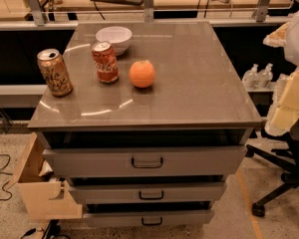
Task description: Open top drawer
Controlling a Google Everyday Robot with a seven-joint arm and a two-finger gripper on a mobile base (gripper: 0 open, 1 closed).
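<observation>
Tool at right edge, well apart from top drawer.

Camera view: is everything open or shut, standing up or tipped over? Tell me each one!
top drawer: looks partly open, some inside showing
middle drawer: looks shut
bottom drawer: looks shut
red Coca-Cola can: standing upright
tan can: standing upright
white bowl: right way up, looks empty
orange: whole, resting on the cabinet top
tool: open
</observation>
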